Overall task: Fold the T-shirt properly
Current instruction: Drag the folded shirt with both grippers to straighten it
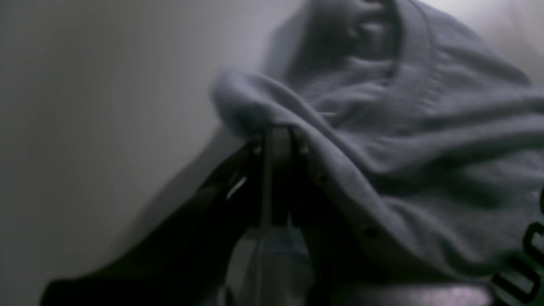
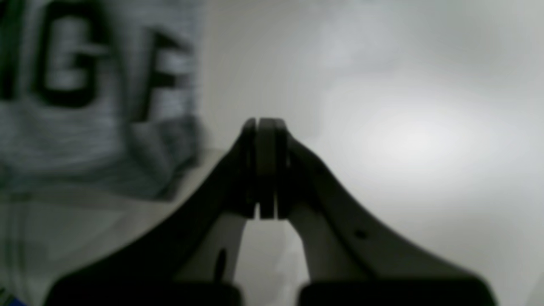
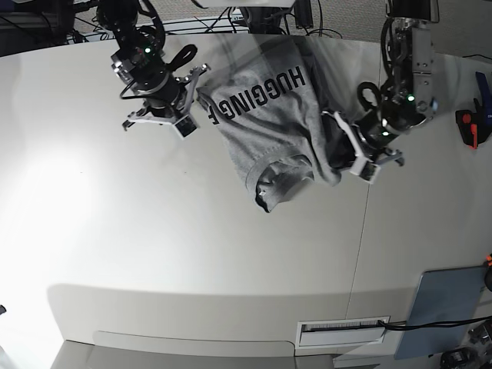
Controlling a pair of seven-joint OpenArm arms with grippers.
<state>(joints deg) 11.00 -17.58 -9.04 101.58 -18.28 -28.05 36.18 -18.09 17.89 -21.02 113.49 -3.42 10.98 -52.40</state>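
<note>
The heather-grey T-shirt [image 3: 265,115] lies crumpled at the back middle of the white table [image 3: 154,231], with the black letters "HUGGING F" facing up. My left gripper [image 3: 334,148] is at the shirt's right edge. In the left wrist view it [image 1: 276,132] is shut on a fold of the T-shirt [image 1: 408,140], and cloth drapes over its right finger. My right gripper [image 3: 198,100] is beside the shirt's left edge. In the right wrist view it [image 2: 265,124] is shut with nothing between its jaws, and the printed T-shirt [image 2: 97,106] lies to its left.
A red and black tool [image 3: 467,127] and a blue item [image 3: 483,88] lie at the table's right edge. A grey-blue pad [image 3: 446,307] sits at the front right. A seam [image 3: 360,238] runs down the table. Cables [image 3: 254,19] lie behind the back edge.
</note>
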